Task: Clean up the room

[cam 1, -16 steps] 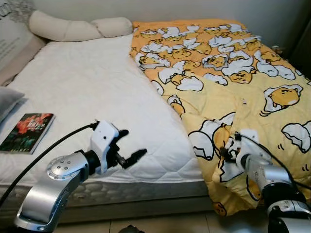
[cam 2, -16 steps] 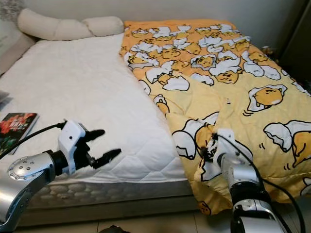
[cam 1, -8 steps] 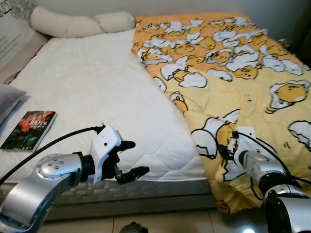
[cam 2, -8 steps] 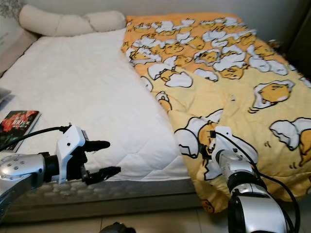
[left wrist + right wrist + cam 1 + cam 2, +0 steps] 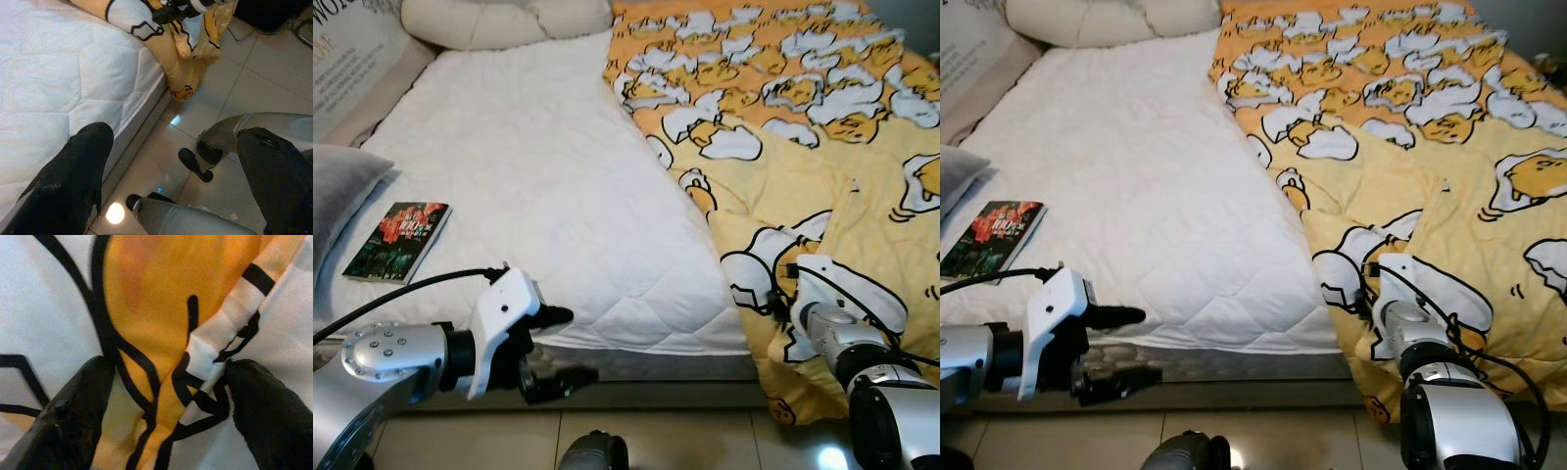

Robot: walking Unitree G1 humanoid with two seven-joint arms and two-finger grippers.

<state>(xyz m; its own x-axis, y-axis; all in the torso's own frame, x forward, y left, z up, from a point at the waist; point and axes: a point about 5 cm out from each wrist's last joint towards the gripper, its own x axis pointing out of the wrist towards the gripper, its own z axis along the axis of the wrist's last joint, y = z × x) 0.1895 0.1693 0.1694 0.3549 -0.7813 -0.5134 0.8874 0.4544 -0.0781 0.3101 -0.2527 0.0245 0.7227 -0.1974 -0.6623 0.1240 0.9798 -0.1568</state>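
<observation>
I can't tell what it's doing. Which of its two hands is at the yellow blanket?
The right hand, pressed into the folded edge of the yellow egg-print blanket. The left hand hangs open beside the mattress edge.

**Cloth, gloss and brushed metal**

Quilted white cloth on the mattress [image 5: 529, 186], matt, stitched in soft diamonds. Printed yellow cotton-like blanket [image 5: 803, 127], matt and creased, bunched between the black matt fingers [image 5: 73, 421] of the right gripper [image 5: 161, 406]. Plump cream fabric on the pillow [image 5: 509, 20]; grey soft cloth on the cushion [image 5: 337, 191]. Glossy paper cover on the book [image 5: 399, 240]. Shiny pale tile on the floor [image 5: 254, 73], mirroring a lamp. Brushed silver metal and white plastic behind the left gripper [image 5: 563, 345]; rough-looking black fingers [image 5: 73, 181].
</observation>
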